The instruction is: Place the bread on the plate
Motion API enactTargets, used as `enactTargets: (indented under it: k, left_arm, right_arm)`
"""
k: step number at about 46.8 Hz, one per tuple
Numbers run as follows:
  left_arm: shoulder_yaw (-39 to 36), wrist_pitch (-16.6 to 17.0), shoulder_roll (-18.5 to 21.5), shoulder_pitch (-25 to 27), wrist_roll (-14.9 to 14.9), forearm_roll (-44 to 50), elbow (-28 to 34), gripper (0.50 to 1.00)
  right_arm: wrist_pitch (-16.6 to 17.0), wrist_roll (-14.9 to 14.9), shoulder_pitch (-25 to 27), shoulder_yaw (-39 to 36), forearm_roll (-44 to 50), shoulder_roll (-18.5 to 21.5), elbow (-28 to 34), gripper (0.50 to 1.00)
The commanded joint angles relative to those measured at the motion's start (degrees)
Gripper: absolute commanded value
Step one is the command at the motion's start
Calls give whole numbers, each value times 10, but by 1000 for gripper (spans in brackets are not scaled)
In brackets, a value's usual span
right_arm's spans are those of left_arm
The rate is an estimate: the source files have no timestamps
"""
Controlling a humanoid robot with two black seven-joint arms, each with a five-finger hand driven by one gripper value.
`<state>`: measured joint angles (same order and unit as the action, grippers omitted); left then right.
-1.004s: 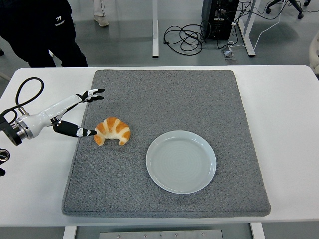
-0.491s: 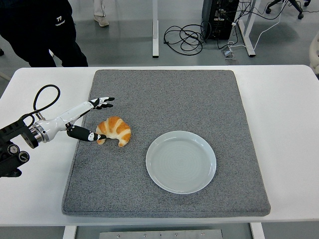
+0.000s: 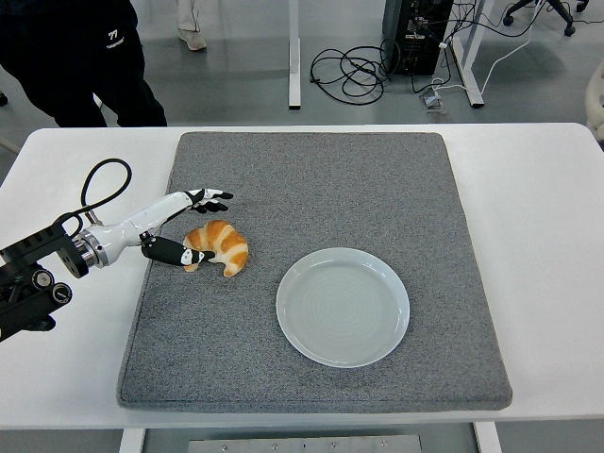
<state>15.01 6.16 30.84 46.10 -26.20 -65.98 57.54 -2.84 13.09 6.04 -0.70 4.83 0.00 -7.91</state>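
Observation:
A golden croissant (image 3: 220,245) lies on the grey mat (image 3: 321,170), left of a round white plate (image 3: 343,306). My left hand (image 3: 200,226) reaches in from the left edge, fingers spread open around the croissant: the upper fingers (image 3: 213,198) lie beyond it, the thumb (image 3: 182,254) touches its near left end. The hand holds nothing. The plate is empty. My right arm is out of view.
The mat covers most of the white table (image 3: 538,226). A person in dark clothes (image 3: 80,57) stands beyond the table's far left corner. Cables and desk legs lie on the floor behind.
My left arm has moved right, further onto the mat. The open hand has closed in on the croissant, its thumb now at the croissant's left end. The croissant has hardly moved.

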Motion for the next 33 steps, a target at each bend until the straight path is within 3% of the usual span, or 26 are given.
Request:
enactTargets:
  k: [1,8,24,33]
  left_arm:
    - [-5,0,0,1,0,2,-3,815]
    - [-6,0,0,2,0,2,-3,795]
    - [-6,0,1,8,-12,1,-3,571]
    - [-7,-1,1,7,-17,1,-3,500]
  right_arm:
    - [0,0,0,0,0,0,0,1000]
    - [0,0,0,0,0,0,0,1000]
    - [0,0,-1,0,0,0,0,1000]
    - [0,0,-1,0,0,0,0,1000]
